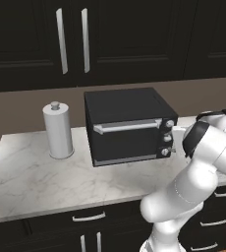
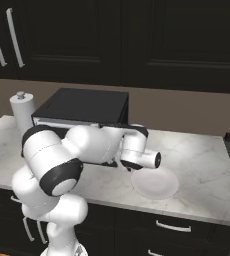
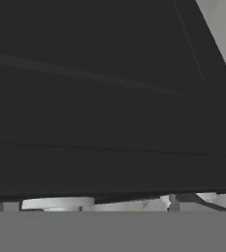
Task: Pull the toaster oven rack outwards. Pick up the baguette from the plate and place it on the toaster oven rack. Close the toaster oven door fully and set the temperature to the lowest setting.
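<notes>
Pincer [image 2: 118, 161] spread wide, empty, beside toaster oven [image 1: 127, 125] front.

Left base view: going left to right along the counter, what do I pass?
White cylindrical canister with a knob lid → black boxy toaster oven, door shut → column of three small silver knobs on the oven's front right → robot's white arm.
</notes>
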Tool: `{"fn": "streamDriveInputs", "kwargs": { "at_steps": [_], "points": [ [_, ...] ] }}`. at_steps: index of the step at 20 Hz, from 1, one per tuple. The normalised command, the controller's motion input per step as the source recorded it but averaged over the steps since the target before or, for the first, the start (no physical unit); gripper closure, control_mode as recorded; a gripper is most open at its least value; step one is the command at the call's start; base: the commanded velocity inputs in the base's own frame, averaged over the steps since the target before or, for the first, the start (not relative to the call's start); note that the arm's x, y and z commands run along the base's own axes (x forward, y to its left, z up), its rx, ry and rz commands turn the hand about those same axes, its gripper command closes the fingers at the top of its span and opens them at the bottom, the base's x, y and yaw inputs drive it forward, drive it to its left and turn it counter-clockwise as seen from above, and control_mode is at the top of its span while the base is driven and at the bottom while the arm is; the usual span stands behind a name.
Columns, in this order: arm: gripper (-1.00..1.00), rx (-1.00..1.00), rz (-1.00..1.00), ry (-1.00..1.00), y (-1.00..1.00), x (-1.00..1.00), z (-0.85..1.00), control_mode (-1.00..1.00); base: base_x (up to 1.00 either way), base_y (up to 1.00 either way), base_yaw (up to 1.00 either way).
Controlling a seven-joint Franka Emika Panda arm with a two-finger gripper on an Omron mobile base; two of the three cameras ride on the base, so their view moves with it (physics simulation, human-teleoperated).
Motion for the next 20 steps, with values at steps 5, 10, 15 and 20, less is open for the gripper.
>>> {"fn": "streamDriveInputs", "kwargs": {
  "at_steps": [5, 10, 15, 20],
  "points": [
    [1.00, -0.60, -0.14, -0.82, 0.59, -0.30, 0.17, -1.00, 0.00, 0.00, 0.00],
    [1.00, -0.67, -0.23, -0.86, 0.74, -0.27, 0.18, -1.00, 0.00, 0.00, 0.00],
    [1.00, -0.71, -0.31, -0.87, 0.83, -0.23, 0.11, -1.00, 0.00, 0.00, 0.00],
    [1.00, -0.68, -0.37, -0.88, 0.78, -0.19, 0.10, -1.00, 0.00, 0.00, 0.00]
  ]
}}
